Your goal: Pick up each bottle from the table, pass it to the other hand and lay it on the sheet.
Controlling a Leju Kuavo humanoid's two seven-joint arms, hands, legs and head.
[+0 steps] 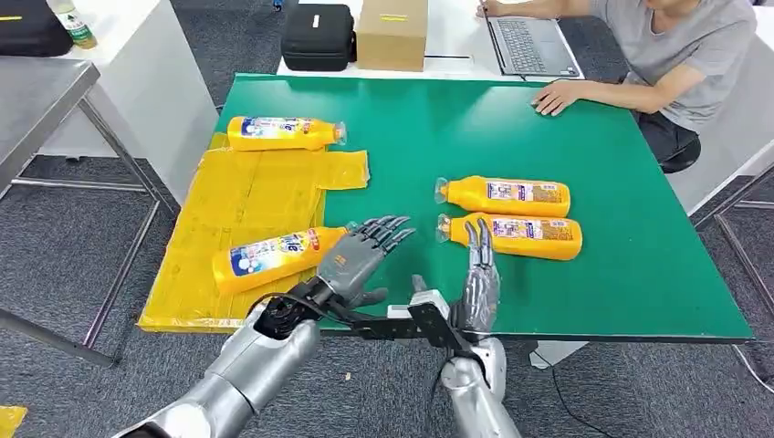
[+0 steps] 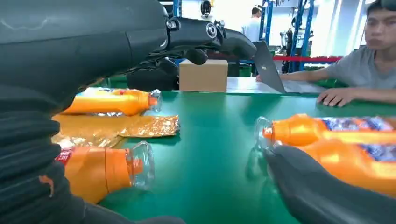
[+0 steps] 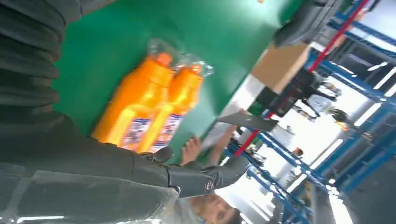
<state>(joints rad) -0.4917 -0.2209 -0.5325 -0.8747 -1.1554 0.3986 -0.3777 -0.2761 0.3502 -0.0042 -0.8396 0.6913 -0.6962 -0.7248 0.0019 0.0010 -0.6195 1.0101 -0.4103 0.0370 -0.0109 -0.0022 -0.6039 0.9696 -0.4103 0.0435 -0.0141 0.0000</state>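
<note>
Head view high, looking down on green table (image 1: 584,274); wrist views low, close, sharing table (image 2: 210,154).

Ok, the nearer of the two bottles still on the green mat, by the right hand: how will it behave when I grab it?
The nearer bottle lies on its side and looks rounded, so a nudge may roll it into the far bottle beside it. Its glossy plastic probably makes it slippery. It looks full, so likely heavy for the right hand.
</note>
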